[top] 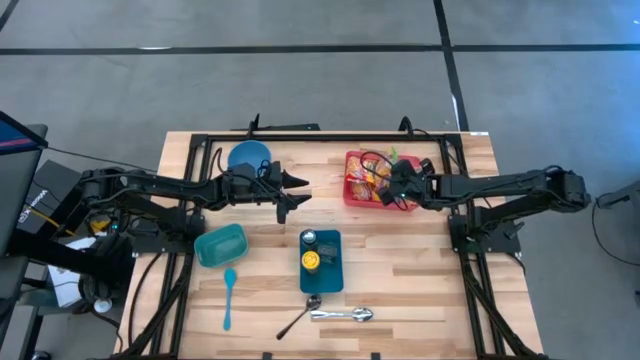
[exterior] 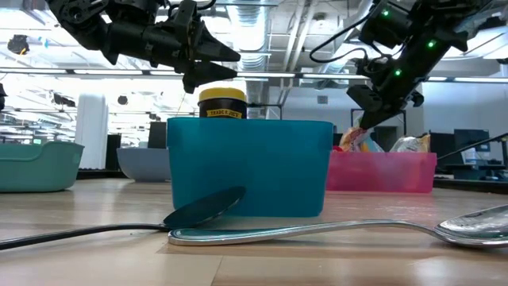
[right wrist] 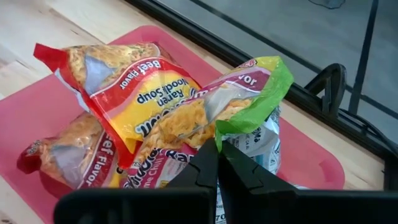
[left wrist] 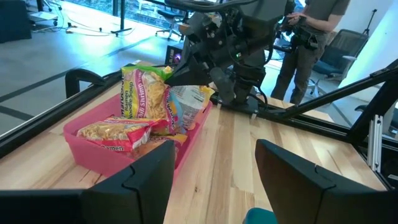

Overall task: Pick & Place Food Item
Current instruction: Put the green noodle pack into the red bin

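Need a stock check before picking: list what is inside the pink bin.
The pink bin holds ramen noodle packets: a red beef flavor packet, a green-edged packet pinched in the right gripper jaws, and more beneath. Those lower ones are mostly covered, so their number is unclear.
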`<move>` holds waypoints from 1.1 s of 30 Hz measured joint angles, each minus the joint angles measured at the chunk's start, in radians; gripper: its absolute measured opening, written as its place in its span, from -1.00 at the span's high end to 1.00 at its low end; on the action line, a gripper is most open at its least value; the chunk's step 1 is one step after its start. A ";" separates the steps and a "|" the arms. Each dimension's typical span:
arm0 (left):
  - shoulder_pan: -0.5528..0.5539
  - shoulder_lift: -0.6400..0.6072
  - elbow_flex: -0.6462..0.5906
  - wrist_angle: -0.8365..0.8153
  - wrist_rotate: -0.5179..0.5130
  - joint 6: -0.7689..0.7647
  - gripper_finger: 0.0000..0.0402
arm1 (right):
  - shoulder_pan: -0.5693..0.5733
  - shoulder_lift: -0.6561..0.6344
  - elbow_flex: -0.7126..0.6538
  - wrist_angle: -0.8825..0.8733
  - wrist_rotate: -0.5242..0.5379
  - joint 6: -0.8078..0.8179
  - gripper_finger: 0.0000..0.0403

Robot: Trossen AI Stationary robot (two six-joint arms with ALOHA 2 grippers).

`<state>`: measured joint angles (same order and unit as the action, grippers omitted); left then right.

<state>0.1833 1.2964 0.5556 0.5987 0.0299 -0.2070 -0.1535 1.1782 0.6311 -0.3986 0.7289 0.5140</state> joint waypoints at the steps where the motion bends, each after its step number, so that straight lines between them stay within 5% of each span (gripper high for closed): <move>1: 0.000 0.000 0.000 0.000 0.000 0.000 -0.09 | 0.000 0.000 0.000 0.003 0.000 0.000 1.00; 33: 0.000 0.000 0.000 0.000 0.000 0.000 -0.09 | 0.001 -0.007 -0.001 0.018 0.005 -0.026 0.50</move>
<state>0.1836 1.2968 0.5556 0.5983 0.0299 -0.2070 -0.1528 1.1713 0.6304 -0.3801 0.7338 0.4885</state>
